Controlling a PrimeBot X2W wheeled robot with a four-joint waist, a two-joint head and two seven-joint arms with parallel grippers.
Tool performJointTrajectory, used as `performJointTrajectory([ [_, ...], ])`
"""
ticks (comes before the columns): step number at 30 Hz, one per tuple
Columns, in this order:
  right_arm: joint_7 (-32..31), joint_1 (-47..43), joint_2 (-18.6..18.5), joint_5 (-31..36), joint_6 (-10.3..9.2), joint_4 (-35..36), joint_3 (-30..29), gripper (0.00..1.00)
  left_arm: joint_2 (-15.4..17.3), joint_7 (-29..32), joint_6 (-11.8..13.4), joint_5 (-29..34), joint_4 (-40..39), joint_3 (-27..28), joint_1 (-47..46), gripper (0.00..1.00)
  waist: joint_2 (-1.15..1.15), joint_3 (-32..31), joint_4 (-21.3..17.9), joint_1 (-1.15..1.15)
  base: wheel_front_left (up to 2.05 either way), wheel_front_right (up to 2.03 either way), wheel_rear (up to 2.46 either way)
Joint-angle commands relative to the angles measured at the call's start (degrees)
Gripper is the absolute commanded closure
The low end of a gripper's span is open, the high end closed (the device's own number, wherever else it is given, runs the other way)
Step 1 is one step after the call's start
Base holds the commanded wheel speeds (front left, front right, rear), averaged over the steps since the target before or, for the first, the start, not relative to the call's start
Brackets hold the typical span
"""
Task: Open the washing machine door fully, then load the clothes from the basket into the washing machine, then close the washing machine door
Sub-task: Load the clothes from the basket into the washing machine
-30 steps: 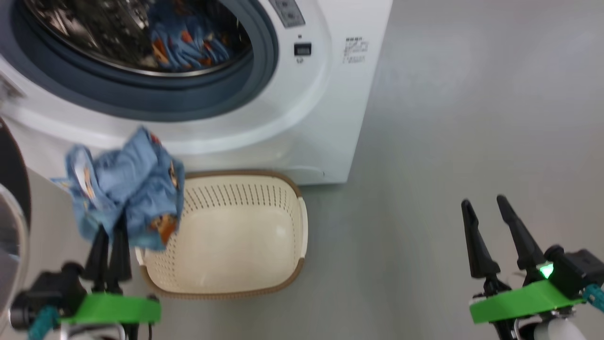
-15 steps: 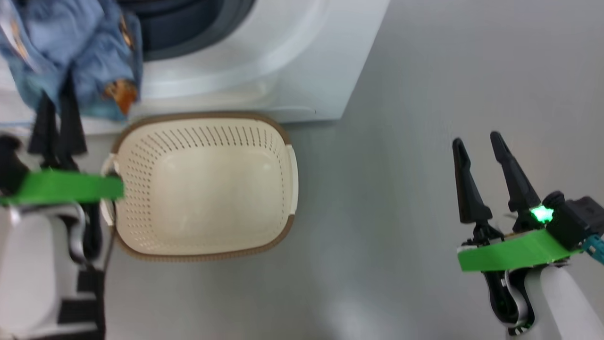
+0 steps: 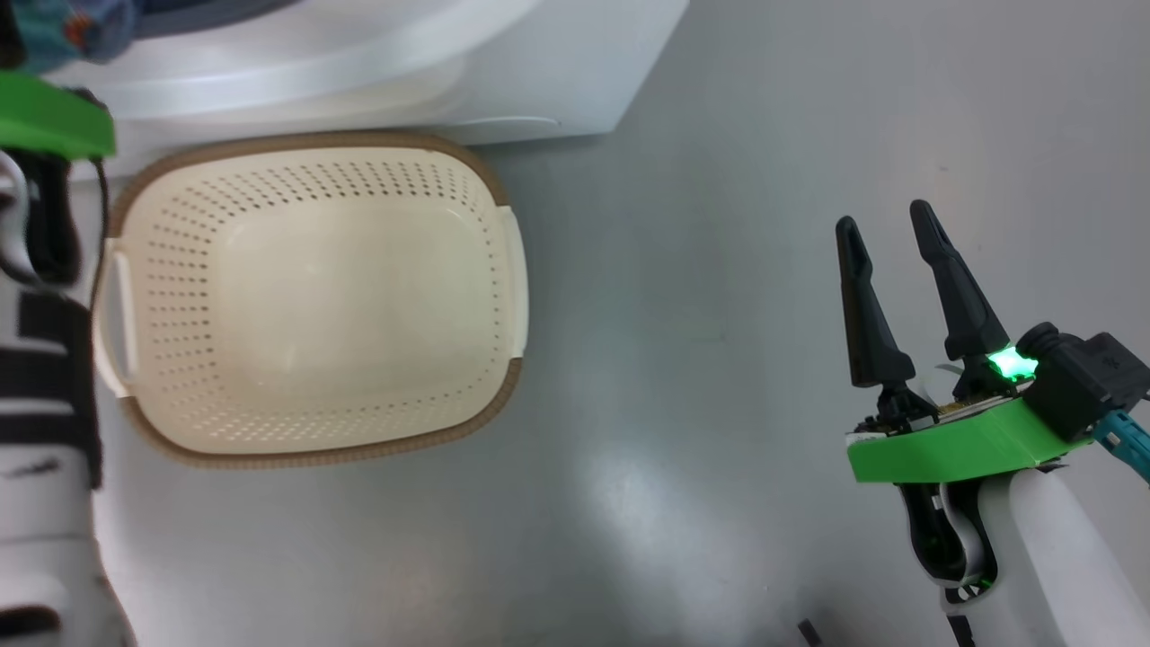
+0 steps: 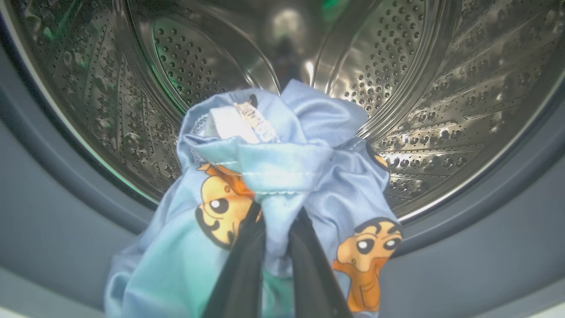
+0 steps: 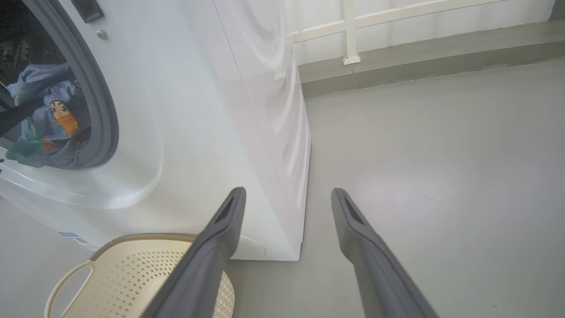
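Left gripper [image 4: 276, 216] pinched tight on the clothes [image 4: 282, 168] at the drum mouth of the washing machine [image 5: 212, 110], right gripper [image 3: 881, 217] spread wide, holding nothing, over the floor [image 3: 701, 296] to the right, basket [image 3: 310, 454] just before the machine.

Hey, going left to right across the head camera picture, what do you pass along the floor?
Pale left forearm → basket → bare grey floor → right gripper, fingers apart.
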State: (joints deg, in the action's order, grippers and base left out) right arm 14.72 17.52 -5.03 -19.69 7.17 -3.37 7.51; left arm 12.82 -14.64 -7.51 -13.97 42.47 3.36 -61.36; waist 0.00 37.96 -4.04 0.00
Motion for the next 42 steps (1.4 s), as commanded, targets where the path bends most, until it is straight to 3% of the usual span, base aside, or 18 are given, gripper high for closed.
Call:
performJointTrajectory([
  [1, 0.3, 0.5, 0.5, -0.3, 0.32, 1.3, 1.6, 0.00, 3.2, -0.4, 0.0, 0.2, -0.3, 0.8, -1.4, 1.00, 0.00, 1.6, -1.6, 0.00, 0.00, 0.00, 0.00],
  [8, 0.3, 1.5, 1.0, -0.7, 0.32, 1.4, 2.4, 0.00, 6.3, -0.4, 0.0, 1.6, 6.6, -2.9, -10.5, 1.00, 0.00, 3.4, -3.6, 0.00, 0.00, 0.00, 0.00],
  [15, 0.3, 1.9, 1.4, -0.7, 0.32, 1.7, 2.5, 0.00, 8.2, -0.4, 0.9, 3.3, -2.5, 1.0, -14.7, 1.00, 0.00, 4.6, -5.3, 0.00, 0.00, 0.00, 0.00],
  [16, 0.3, 1.9, 1.5, -0.7, 0.32, 1.6, 2.5, 0.00, 8.2, -0.4, 1.0, 3.9, -3.2, 1.5, -14.2, 0.87, 0.00, 4.7, -5.4, 0.00, 0.00, 0.00, 0.00],
  [17, 0.3, 1.8, 1.5, -0.7, 0.32, 1.6, 2.5, 0.00, 8.1, -0.4, 1.1, 4.2, -3.1, 1.9, -13.6, 0.18, 0.00, 4.6, -5.5, 0.00, 0.00, 0.00, 0.00],
  [18, 0.3, 1.8, 1.6, -0.8, 0.32, 1.5, 2.5, 0.00, 8.0, -0.4, 1.1, 4.5, -2.0, 2.1, -13.0, 0.00, 0.00, 4.5, -5.6, 0.00, 0.00, 0.00, 0.00],
  [29, 0.3, 1.6, 1.9, -0.6, 0.32, 1.0, 2.5, 0.00, 6.1, -0.4, 0.5, 5.2, 2.2, 4.2, -8.8, 0.00, 0.00, 2.8, -4.8, 0.00, 0.00, 0.00, 0.00],
  [42, 0.3, 0.1, 0.9, -0.2, 0.32, 0.6, 1.9, 0.00, 1.8, -0.4, 0.1, 4.8, -3.8, 7.1, 1.8, 0.00, 0.00, -1.9, -3.1, 0.00, 0.00, 0.00, 0.00],
])
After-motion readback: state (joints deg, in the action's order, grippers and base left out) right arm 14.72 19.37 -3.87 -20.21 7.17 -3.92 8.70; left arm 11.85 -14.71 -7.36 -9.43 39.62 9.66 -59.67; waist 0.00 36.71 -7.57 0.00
